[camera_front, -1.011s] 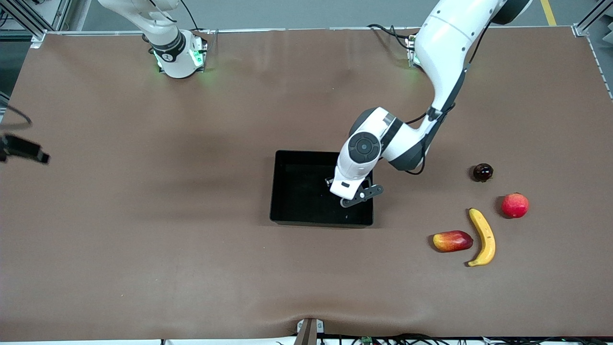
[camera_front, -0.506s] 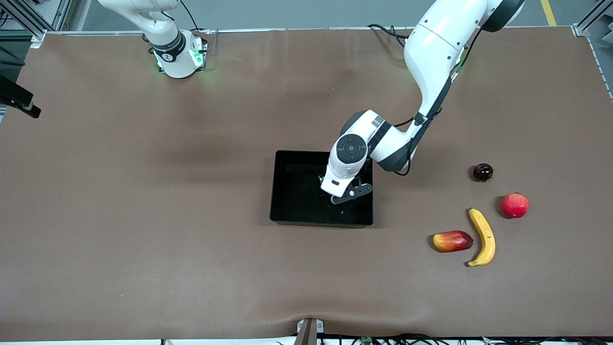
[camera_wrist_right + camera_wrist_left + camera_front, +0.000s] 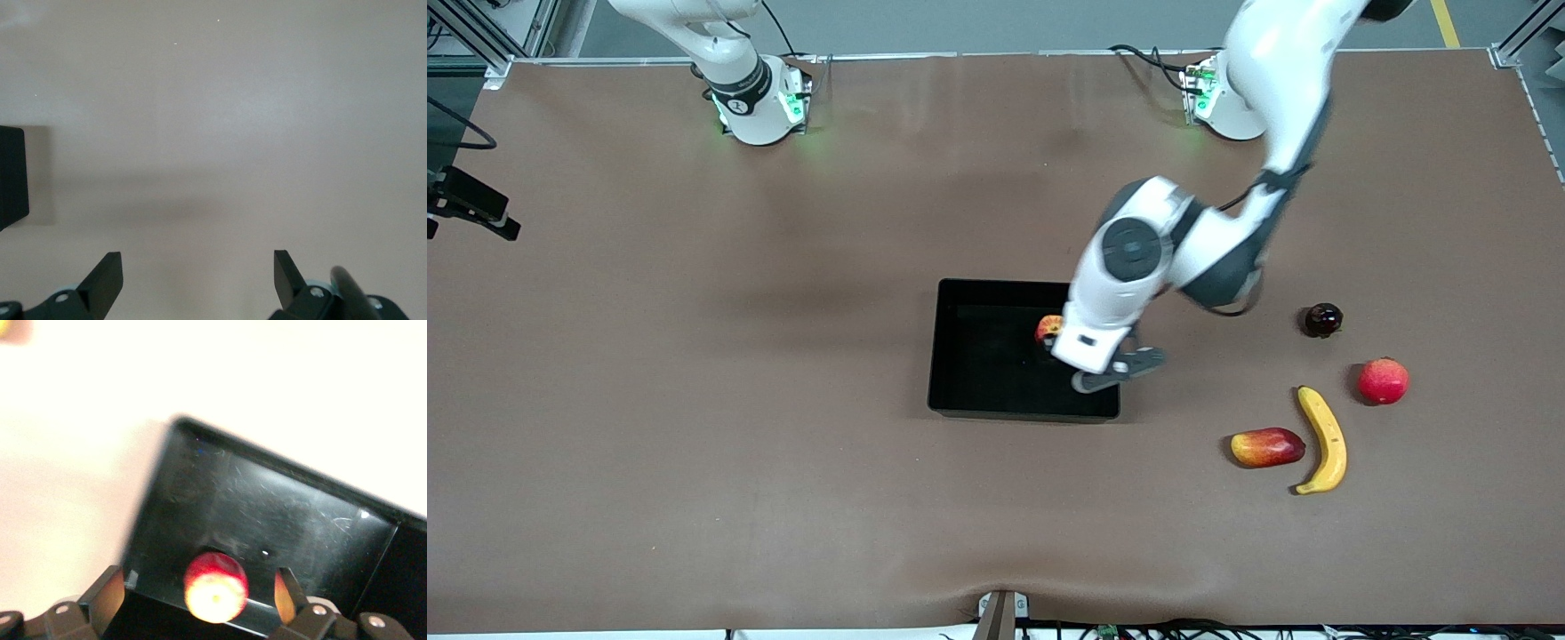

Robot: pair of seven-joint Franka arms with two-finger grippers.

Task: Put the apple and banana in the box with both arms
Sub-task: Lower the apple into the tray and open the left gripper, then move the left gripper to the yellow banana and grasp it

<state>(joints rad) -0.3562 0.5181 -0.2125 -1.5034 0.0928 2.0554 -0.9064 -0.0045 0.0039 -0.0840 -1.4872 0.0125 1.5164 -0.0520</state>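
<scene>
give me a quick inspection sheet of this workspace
surface: brown table cover, slight wrinkles
job's things: apple lies in the black box; banana on the table toward the left arm's end
clutter: mango-like fruit beside the banana, red round fruit, dark small fruit
end effectors: left end effector open over the box, apple well below its fingers; right end effector open over bare table
cables: black cables at the left arm's base and along the table's near edge
surroundings: metal frame posts at the corners
</scene>
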